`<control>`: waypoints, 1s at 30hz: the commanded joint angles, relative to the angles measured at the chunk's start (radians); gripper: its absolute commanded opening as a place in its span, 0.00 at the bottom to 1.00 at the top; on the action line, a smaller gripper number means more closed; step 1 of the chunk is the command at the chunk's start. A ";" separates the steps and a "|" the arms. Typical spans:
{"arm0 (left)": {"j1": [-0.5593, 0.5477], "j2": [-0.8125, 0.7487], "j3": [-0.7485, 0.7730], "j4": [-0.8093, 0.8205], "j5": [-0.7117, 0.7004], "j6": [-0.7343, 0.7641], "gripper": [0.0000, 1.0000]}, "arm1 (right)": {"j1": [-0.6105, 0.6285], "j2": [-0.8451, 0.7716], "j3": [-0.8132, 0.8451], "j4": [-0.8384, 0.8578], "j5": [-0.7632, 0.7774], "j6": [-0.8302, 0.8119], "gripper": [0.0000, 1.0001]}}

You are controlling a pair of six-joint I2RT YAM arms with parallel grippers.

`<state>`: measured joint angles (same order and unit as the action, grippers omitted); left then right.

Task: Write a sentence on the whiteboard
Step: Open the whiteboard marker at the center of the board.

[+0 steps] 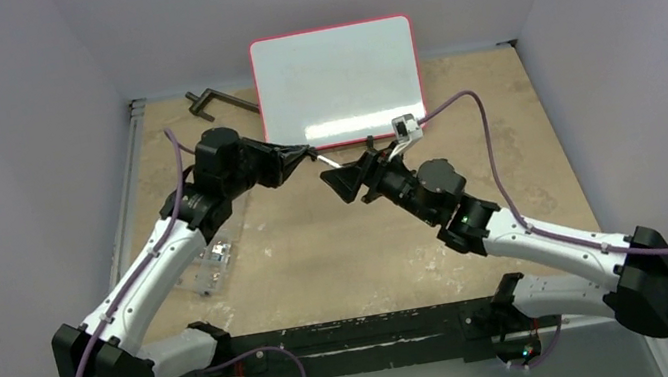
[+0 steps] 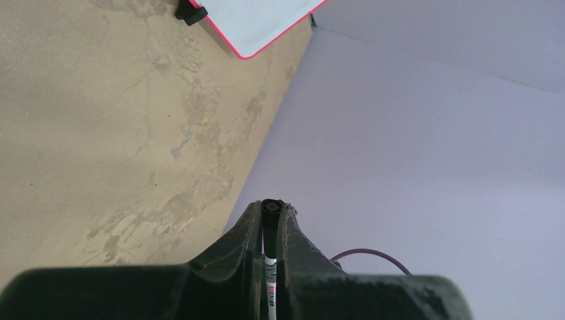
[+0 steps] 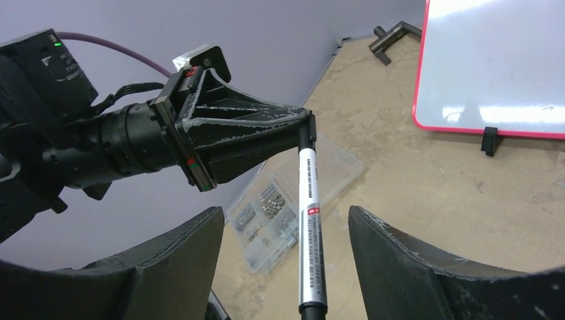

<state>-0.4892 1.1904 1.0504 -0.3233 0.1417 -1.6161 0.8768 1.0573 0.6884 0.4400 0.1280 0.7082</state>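
The whiteboard (image 1: 336, 82) stands upright at the back of the table, red-rimmed, its face plain white; the sentence is not in view on it. Its lower corner shows in the left wrist view (image 2: 260, 23), and its left part in the right wrist view (image 3: 493, 67). My left gripper (image 1: 309, 152) is shut on the black end of a silver-and-white marker (image 3: 312, 220), which sticks out toward the right arm. My right gripper (image 3: 285, 217) is open, one finger on each side of the marker's barrel, clear gaps both sides. In the left wrist view the marker (image 2: 270, 267) sits pinched between the fingers.
A clear plastic box of screws (image 1: 210, 261) lies on the table under the left arm, also visible as the box (image 3: 293, 200) below the marker. A dark metal clamp (image 1: 217, 101) lies left of the board. Lavender walls enclose the table on three sides.
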 commanded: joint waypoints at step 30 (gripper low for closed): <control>0.006 -0.083 0.031 0.052 -0.096 -0.048 0.00 | 0.002 0.136 0.167 0.088 0.059 -0.042 0.41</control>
<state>-0.4892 1.1374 1.0584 -0.3073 0.0643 -1.6463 0.8768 1.1885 0.8040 0.4824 0.1658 0.6800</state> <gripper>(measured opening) 0.053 0.419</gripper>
